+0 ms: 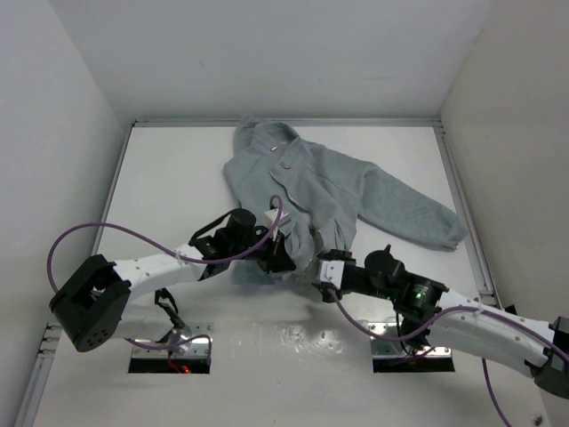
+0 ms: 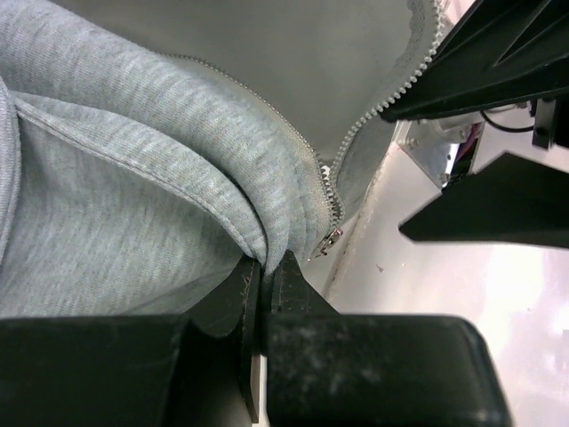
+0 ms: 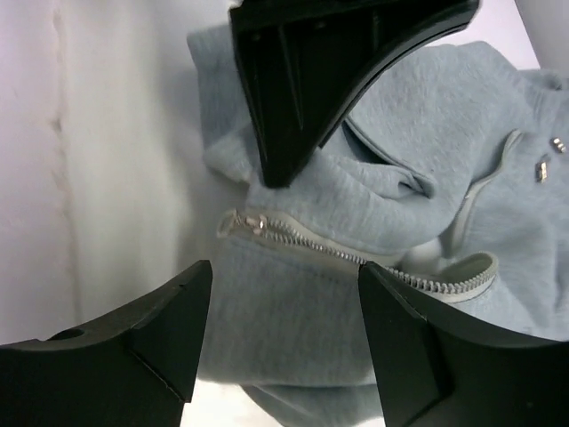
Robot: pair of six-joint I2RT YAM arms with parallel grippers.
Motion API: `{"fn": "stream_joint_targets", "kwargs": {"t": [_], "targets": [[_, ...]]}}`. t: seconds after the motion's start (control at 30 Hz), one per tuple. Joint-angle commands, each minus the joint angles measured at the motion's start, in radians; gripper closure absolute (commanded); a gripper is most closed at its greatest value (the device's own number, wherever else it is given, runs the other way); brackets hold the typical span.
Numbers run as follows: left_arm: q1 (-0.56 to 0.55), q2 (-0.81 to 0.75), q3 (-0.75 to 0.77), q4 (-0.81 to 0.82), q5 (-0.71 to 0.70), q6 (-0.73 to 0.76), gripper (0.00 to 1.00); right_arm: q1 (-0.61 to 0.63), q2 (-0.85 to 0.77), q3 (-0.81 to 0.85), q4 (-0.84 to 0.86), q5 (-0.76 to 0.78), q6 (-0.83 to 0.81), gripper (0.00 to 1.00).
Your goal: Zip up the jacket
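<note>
Left gripper (image 2: 267, 267): jaws closed tight on a fold of the jacket (image 2: 133, 178) at its front edge, with grey fleece pressed between the two black fingers (image 2: 298, 286) at the bottom centre of the left wrist view. Right gripper (image 3: 284, 271): jaws spread wide and holding nothing, one finger at each lower corner of the right wrist view and the cloth showing between them.

In the overhead view the jacket (image 1: 338, 182) lies in the middle of the frame. Its collar points to the upper centre, one sleeve (image 1: 418, 213) runs out to the right, and its lower edge is bunched up where the two grippers meet.

The zipper (image 2: 322, 173) is parted along most of the length shown, its two rows of teeth spreading apart toward the top of the left wrist view. The metal slider (image 2: 331, 238) sits at the low end, just beside the left gripper's tips. In the right wrist view the slider (image 3: 253, 222) appears left of centre, directly under the tip of the left gripper's finger. Two metal snaps (image 3: 547, 158) show at the right edge.

The white table (image 1: 178, 178) carries the garment. A purple cable (image 1: 89, 229) loops over the left arm at the left of the frame.
</note>
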Motion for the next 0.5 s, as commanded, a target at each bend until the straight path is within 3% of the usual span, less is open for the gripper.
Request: {"fn": "stream_joint_targets", "kwargs": {"t": [0.0, 0.13, 0.27, 0.47], "targets": [[0.015, -0.008, 0.033, -0.036, -0.009, 0.048, 1.0, 0.006, -0.009, 0.051, -0.071, 0.025, -0.196, 0.33], [0.015, -0.008, 0.022, -0.061, -0.027, 0.067, 1.0, 0.007, -0.029, 0.024, -0.05, -0.038, -0.278, 0.39], [0.015, 0.002, 0.022, -0.072, 0.014, 0.058, 1.0, 0.011, -0.071, -0.077, 0.117, -0.093, -0.354, 0.45], [0.015, 0.002, 0.035, -0.081, 0.032, 0.036, 1.0, 0.014, -0.072, -0.119, 0.167, -0.238, -0.472, 0.47]]}}
